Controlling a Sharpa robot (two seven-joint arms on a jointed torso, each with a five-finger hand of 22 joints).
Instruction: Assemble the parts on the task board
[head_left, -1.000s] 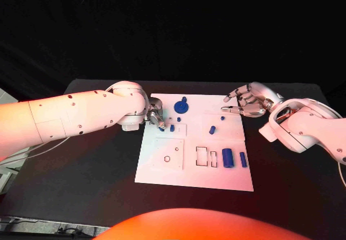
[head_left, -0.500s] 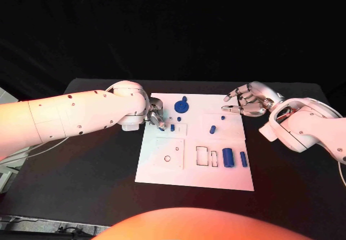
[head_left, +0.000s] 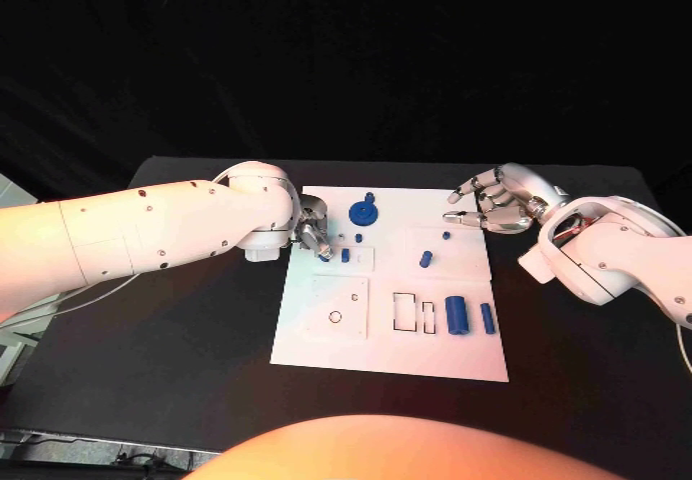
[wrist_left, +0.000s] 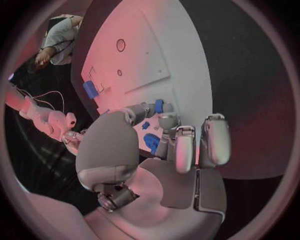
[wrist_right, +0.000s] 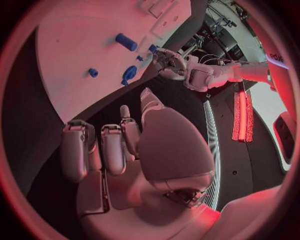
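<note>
1. We see a white task board lying in the middle of a black bench, with both white arms reaching in over its far end.
2. The left hand sits at the board's far left edge, its fingers curled down around a small blue peg that stands on the board; in the left wrist view the peg shows between the fingertips, but we cannot tell whether they actually grip it.
3. The right hand hovers at the board's far right corner, fingers loosely curled and apart, holding nothing that we can see; the right wrist view shows its fingers over the dark bench beside the board's edge.
4. A round blue knob piece stands near the board's far edge, between the two hands.
5. A small blue stud and a tilted blue pin lie just inward of the right hand.
6. Nearer the robot, a larger blue cylinder and a slimmer blue bar lie side by side close to the board's right edge, next to two rectangular slots.
7. A small ring-shaped hole marks the left panel.
</note>
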